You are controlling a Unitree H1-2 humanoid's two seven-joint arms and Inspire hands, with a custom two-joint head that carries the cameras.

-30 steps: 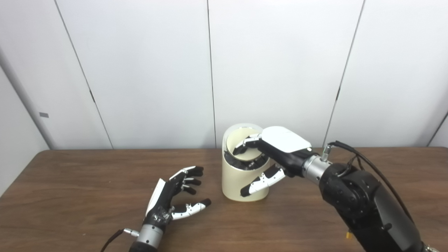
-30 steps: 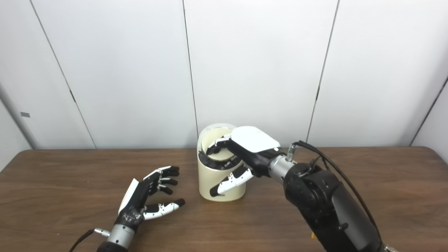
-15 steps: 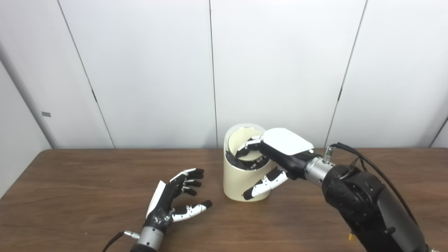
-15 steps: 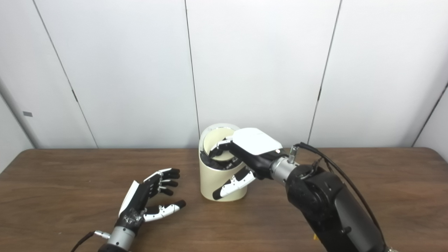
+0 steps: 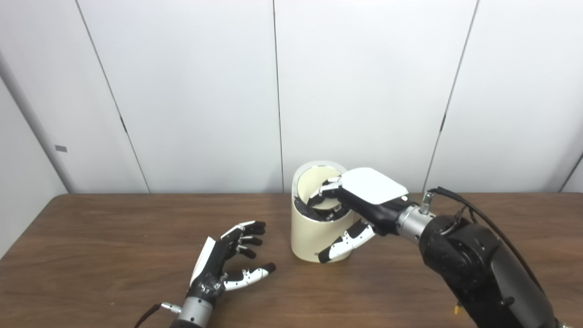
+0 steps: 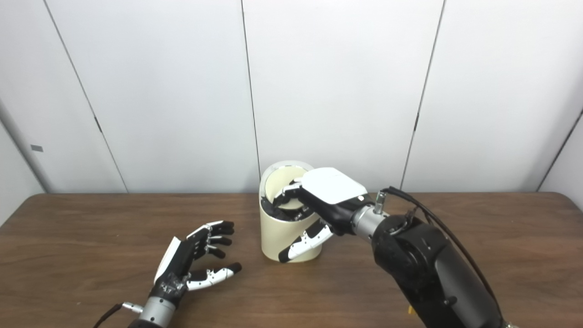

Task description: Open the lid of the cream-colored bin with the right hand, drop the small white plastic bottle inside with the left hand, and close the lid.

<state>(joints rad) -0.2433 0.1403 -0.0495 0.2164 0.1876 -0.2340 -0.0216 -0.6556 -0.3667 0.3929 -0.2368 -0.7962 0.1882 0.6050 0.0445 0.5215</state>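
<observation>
Left hand (image 5: 227, 262) hung nearest the camera, palm inward above the brown worktop (image 5: 114, 237), its fingers (image 5: 246, 231) spread and curled around nothing. No small white plastic bottle showed anywhere on the worktop or in that hand; it may have been down inside the bin already, but the dark interior was too shadowed to tell. Farther back, the right hand (image 6: 319, 207) hung over the cream-colored bin (image 6: 275, 237), thumb in front of the outer wall and the other fingers hooked over the rim into the opening, but it stayed open, pinching neither the bin's edge nor any loose object. Behind them the rim (image 5: 314, 175) stood higher at the back of the bin, against the white wall panels (image 5: 191, 91).

The risk seemed to lie in closing. With fingers inside the mouth, a closing lid could trap them, and a sideways pull on the rim might tip or slide the light bin across the worktop.
</observation>
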